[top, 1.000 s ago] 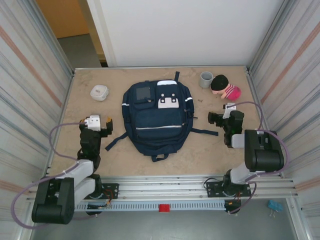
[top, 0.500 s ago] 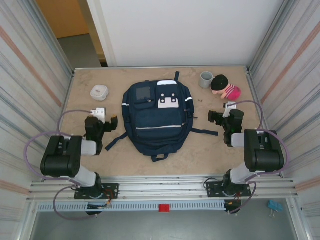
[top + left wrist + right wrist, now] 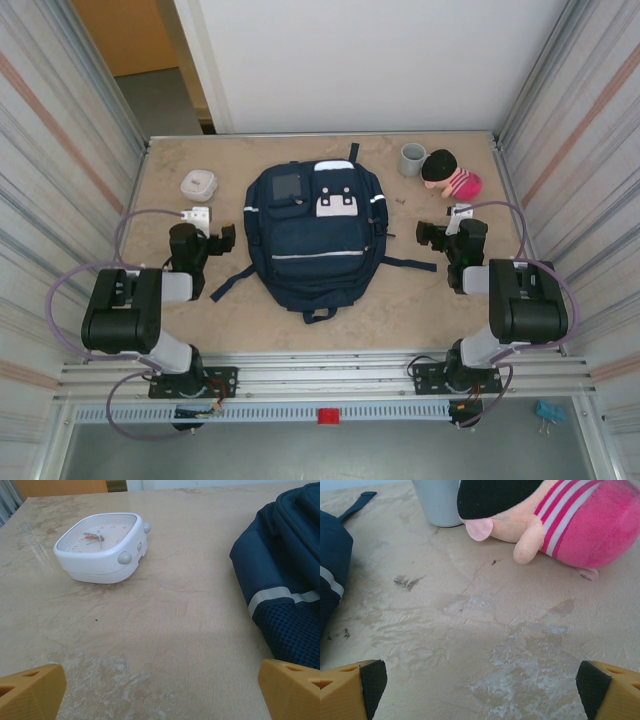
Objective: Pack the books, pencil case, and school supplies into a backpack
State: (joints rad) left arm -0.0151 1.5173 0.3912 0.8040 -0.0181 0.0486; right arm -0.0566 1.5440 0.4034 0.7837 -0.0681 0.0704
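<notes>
The navy backpack (image 3: pixel 315 240) lies flat, front up, in the middle of the surface (image 3: pixel 400 295) between the arms. The left tool (image 3: pixel 160 690) gapes wide and empty, low over the surface, a white alarm clock (image 3: pixel 100 547) ahead and the backpack's side at its right. The right tool (image 3: pixel 480 685) is equally wide open, holding nothing, facing a grey cup (image 3: pixel 437 500) and a pink striped plush toy (image 3: pixel 560 520).

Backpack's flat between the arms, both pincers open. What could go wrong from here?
1. Left pincer faces the white alarm clock, not the backpack; a forward reach may shove it.
2. Right pincer faces the grey cup and pink plush toy; the cup could tip.
3. A loose strap lies on the table beside it and might snag.
</notes>
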